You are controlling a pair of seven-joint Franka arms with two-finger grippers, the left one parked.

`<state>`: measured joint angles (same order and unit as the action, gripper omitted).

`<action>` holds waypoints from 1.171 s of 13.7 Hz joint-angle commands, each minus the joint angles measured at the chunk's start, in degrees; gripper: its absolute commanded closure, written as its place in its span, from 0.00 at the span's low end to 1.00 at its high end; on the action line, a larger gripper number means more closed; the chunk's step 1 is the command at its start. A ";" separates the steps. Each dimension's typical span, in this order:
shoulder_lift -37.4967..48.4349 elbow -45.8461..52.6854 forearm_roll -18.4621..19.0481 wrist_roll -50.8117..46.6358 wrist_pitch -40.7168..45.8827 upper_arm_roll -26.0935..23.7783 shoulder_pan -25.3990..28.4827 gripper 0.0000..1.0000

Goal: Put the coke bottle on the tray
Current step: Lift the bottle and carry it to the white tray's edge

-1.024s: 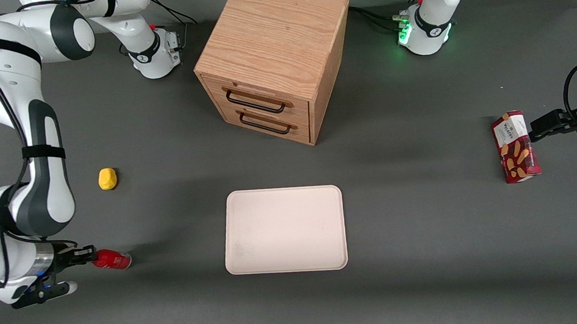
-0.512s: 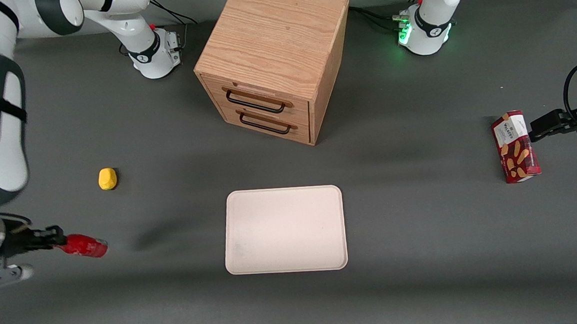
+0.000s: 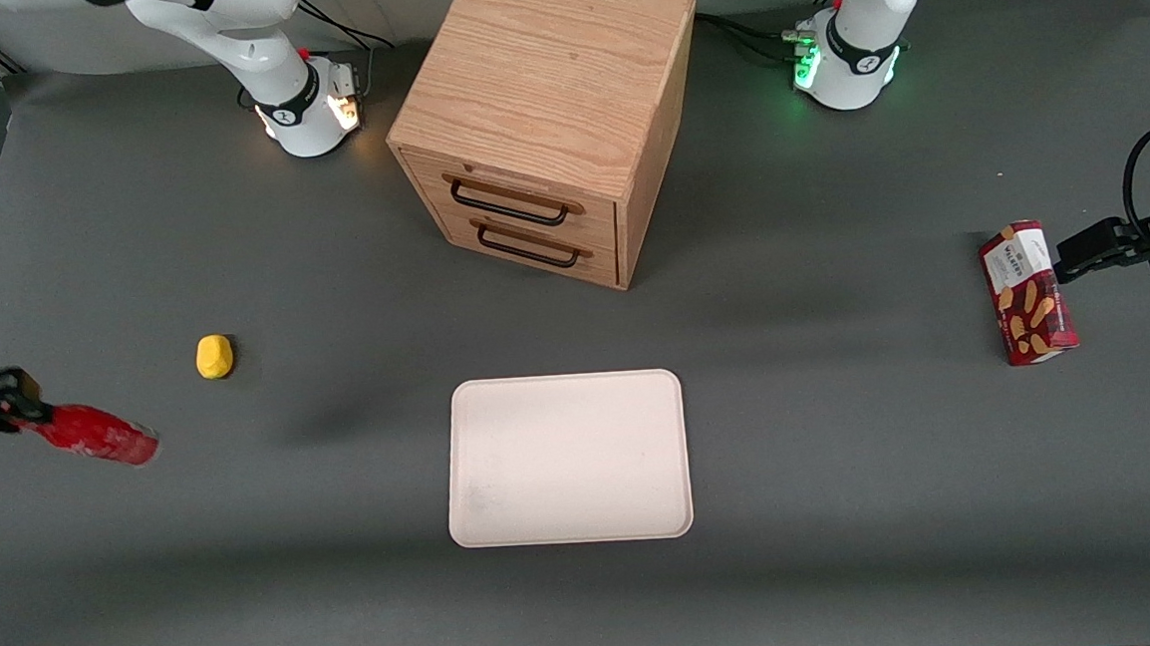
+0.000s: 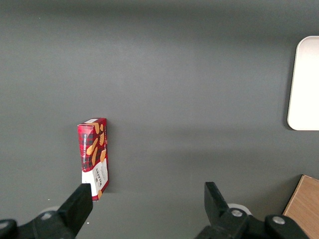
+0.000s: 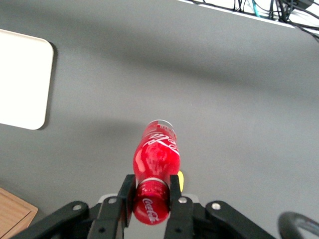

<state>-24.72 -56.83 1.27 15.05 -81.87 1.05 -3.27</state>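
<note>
Transport was the step in hand. The gripper (image 3: 11, 409) sat at the far left edge of the front frame, a little below the middle, and its fingers (image 5: 126, 191) were closed on the cap end of the coke bottle (image 3: 95, 435). In the wrist view the two black fingers pressed the red neck from both sides. The bottle hung about upright, with its base pointing down, and it seemed to be lifted off the bench (image 3: 846, 506). The tray (image 3: 567, 458) lay in the lower middle of the front frame, well apart from the bottle, and nothing lay on it.

To do this step well, I judged that the arm should carry the bottle across at a steady height, so that the base would clear the low rim. The yellow lump (image 3: 215, 356), at middle left, lay just above the straight path, so no detour seemed needed. Because the grip was only on the narrow neck, the bottle could swing; a slow move would help. The fingers should open only when the bottle rested well within the rim.
</note>
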 commanded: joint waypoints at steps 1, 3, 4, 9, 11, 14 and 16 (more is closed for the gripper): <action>2.75 -1.09 0.66 1.38 0.92 0.18 0.19 1.00; 2.93 -1.09 0.40 1.30 1.44 0.01 0.28 1.00; 2.93 -1.01 0.05 0.60 1.45 -0.34 0.54 1.00; 0.91 0.05 -0.04 -13.35 -0.04 -0.61 9.93 1.00; -0.49 1.45 -0.04 -20.03 -0.31 -0.61 13.71 1.00; -2.78 3.56 -0.13 -29.79 -1.45 -0.61 18.90 1.00; -3.75 3.74 -0.48 -35.85 -2.68 -0.61 21.62 1.00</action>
<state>-26.68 -56.18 1.16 -15.13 -84.11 0.00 16.32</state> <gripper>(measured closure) 0.687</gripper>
